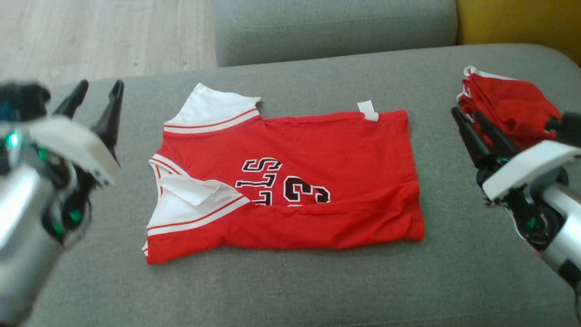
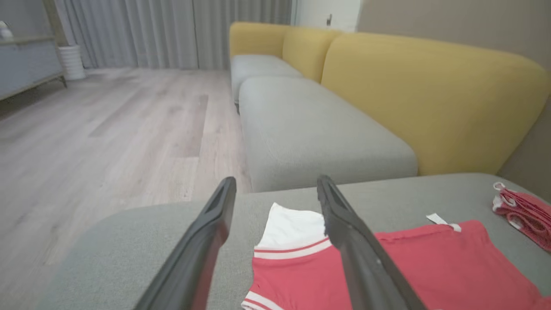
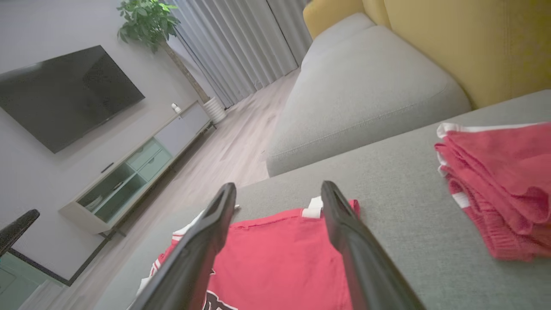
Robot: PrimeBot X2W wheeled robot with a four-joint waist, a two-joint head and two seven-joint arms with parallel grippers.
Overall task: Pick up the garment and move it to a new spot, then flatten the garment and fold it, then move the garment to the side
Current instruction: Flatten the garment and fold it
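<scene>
Red smooth knit with white striped sleeves, the garment [image 1: 290,181] lies partly folded, its near edge turned up, in the middle of the coarse grey cushion [image 1: 290,290]. We hold our left gripper [image 1: 100,88] and right gripper [image 1: 465,113] spread and empty either side of it, the right beside a folded red pile [image 1: 508,104].
</scene>
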